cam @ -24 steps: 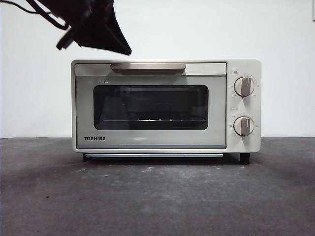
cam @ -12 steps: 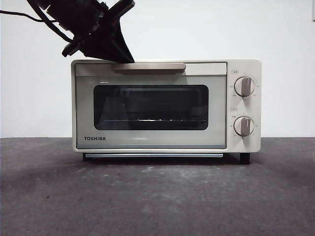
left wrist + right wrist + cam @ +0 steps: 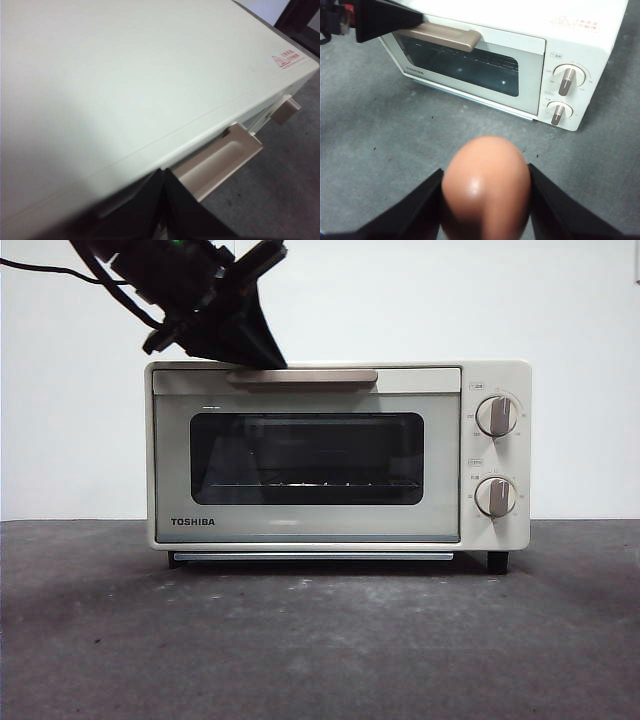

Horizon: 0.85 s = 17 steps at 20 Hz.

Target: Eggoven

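Observation:
The cream TOSHIBA oven (image 3: 300,527) stands in the middle of the table with its door closed. My left gripper (image 3: 268,358) comes down from the upper left, and its shut jaws rest at the left end of the beige door handle (image 3: 320,377). The left wrist view shows that gripper (image 3: 164,176) pressed against the oven's top front edge (image 3: 125,75), beside the handle (image 3: 220,160). My right gripper (image 3: 484,172) hovers over the table in front of the oven (image 3: 530,60), shut on the reddish-brown egg (image 3: 485,190). The front view does not show the egg.
Two beige knobs (image 3: 496,416) (image 3: 495,497) sit on the oven's right panel. A wire rack shows behind the dark glass (image 3: 305,458). Grey table (image 3: 320,640) stretches in front of the oven, and a white wall stands behind it.
The left arm has come down and to the right. Its tip went from hanging just above the handle's left end to meeting it. The oven has not moved.

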Each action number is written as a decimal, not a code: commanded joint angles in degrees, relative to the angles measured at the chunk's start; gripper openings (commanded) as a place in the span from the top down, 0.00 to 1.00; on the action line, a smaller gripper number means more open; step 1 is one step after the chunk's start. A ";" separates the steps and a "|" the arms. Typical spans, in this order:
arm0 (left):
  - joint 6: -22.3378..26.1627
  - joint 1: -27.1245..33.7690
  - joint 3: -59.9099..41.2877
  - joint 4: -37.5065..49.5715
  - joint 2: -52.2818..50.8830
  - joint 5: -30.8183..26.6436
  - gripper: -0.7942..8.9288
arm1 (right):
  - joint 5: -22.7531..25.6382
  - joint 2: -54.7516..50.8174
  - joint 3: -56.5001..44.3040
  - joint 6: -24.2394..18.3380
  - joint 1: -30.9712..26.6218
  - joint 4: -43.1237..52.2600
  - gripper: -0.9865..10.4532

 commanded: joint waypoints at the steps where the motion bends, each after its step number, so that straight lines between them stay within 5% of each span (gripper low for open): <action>1: 0.83 -1.55 -0.28 -3.56 2.93 -0.11 0.91 | 0.09 0.22 1.01 -0.81 0.57 0.52 0.91; 17: 1.62 -11.52 -0.28 -14.58 3.41 -0.11 0.91 | 0.09 0.20 1.01 -0.90 0.57 0.57 0.91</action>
